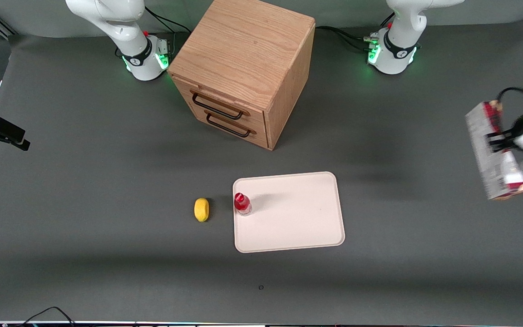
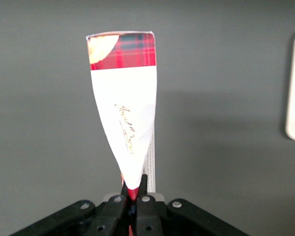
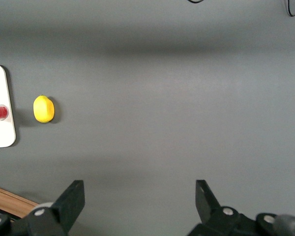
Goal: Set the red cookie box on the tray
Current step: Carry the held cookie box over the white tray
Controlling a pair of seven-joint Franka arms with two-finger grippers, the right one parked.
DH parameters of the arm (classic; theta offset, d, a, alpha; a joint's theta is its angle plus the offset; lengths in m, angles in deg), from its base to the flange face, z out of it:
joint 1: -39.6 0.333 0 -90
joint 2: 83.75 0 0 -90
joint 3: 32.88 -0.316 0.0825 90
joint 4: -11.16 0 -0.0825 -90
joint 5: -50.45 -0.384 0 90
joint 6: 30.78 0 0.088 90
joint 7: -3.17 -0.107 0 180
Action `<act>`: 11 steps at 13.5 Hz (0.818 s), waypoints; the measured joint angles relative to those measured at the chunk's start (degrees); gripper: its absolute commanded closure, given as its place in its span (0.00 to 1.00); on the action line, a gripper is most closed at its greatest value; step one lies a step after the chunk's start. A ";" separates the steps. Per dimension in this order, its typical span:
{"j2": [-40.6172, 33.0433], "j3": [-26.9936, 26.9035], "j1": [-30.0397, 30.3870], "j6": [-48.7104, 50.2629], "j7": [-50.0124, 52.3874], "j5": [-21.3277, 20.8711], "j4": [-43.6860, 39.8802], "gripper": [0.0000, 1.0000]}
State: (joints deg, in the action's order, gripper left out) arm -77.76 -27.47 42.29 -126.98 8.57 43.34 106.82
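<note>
At the right edge of the front frame, the left arm's gripper [image 1: 497, 138] hangs in the air above the dark table [image 1: 107, 254], its fingers [image 2: 117, 204] pressed tight on the red cookie box [image 1: 495, 152]. The long carton sits tilted in the grasp, lifted clear of the surface, its white and plaid faces showing in the wrist camera [image 2: 125, 113], where the black fingers pinch it at one narrow edge.

Toward the lower centre of the front frame lies the tray [image 1: 298, 213], pale cream and flat on the table, well apart from the raised box. A small red-capped bottle [image 1: 242, 203] stands upright on the tray near the short rim that faces the parked arm's end. Just beside that rim, on the table, rests a yellow lemon [image 1: 201, 209].

In the upper centre of the front frame stands the wooden drawer cabinet [image 1: 248, 63], farther from the camera than the tray, its two dark handles [image 1: 225, 119] turned toward the lower left of the frame.
</note>
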 measured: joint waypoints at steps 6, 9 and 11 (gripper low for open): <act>10.34 10.32 -9.66 -0.24 19.18 1.00 -6.21 1.00; 17.95 14.57 -10.12 -3.01 21.97 1.46 -10.34 1.00; 22.60 15.43 -10.18 -8.47 23.80 1.41 -11.59 1.00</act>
State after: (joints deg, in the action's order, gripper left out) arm -55.16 -12.04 32.11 -135.45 32.37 44.74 95.22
